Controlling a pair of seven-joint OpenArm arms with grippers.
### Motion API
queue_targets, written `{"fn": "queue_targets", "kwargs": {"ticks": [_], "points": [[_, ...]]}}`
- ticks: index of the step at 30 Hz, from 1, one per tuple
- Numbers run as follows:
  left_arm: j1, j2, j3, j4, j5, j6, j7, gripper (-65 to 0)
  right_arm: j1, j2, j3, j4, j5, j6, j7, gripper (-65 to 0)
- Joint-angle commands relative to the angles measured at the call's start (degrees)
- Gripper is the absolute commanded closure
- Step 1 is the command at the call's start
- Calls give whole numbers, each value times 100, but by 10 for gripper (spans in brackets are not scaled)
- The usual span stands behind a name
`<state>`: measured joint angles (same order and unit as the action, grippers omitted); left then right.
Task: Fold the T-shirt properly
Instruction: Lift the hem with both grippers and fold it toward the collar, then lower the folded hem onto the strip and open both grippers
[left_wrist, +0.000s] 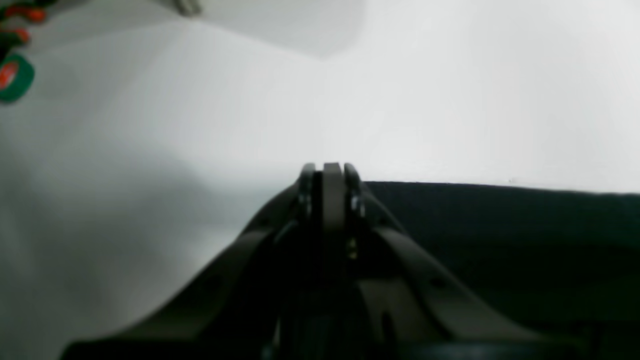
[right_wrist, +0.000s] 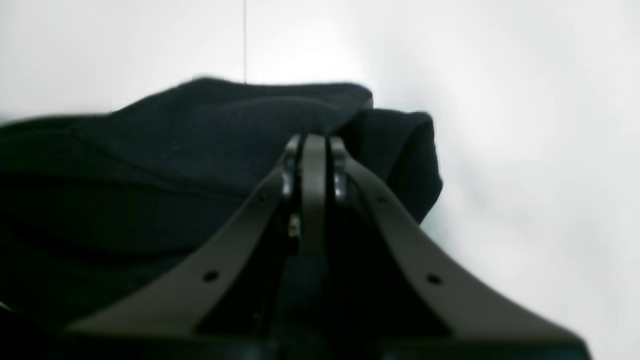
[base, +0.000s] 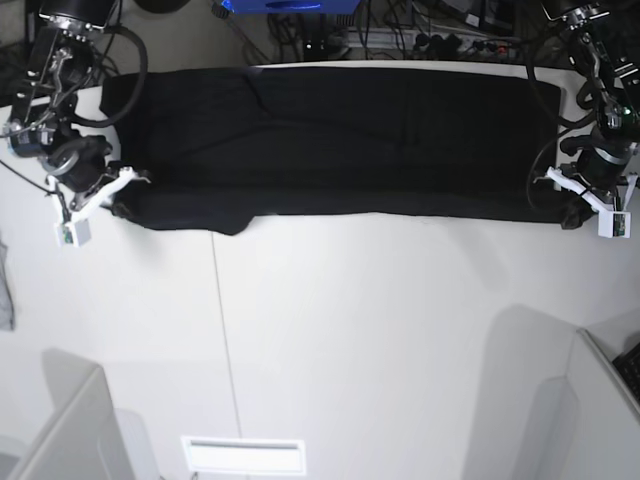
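Both hands clench the black T-shirt (base: 340, 120).
Keep left (base: 570, 215) and right (base: 125, 205) level; fold toward twelve o'clock.

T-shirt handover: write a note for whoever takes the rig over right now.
Left tool: shut on the T-shirt, at the near corner on its side.
Right tool: shut on the shirt's near edge, on the other side; a flap of cloth shows just beyond its tips.
Shirt: spread wide across the far part of the white table, black side showing, near edge stretched between both tools.
Done: both sides gripped.
Left: finish the fold, release, smooth the loose flap.
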<state>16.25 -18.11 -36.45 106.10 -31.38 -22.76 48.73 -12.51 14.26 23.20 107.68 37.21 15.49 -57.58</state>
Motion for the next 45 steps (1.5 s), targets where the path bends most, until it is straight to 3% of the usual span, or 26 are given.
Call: {"fn": "queue_targets", "kwargs": {"ticks": [1, 9, 20, 28, 31, 41, 45], "points": [[6, -101, -52, 93, -32, -14, -121, 0, -10, 82, 32, 199, 63, 21, 127, 0], [208, -101, -52, 137, -32, -14, -121, 0, -292, 82, 32, 472, 63, 12, 101, 0], [366, -101, -52, 357, -23, -14, -121, 0, -283, -147, 796, 709, 63, 29, -778, 0], [533, -101, -52, 330, 3, -14, -121, 0, -599, -490, 788, 692, 63, 29, -787, 0], [612, -101, -52, 321, 3, -14, -139, 0, -749, -754, 823, 709, 63, 29, -787, 0], [612, -101, -34, 304, 21, -14, -139, 0, -942, -771, 832, 692, 46, 29, -787, 0], [595, -92, 1, 304, 619, -14, -130, 0, -942, -762, 840, 683, 37, 29, -787, 0]]}}
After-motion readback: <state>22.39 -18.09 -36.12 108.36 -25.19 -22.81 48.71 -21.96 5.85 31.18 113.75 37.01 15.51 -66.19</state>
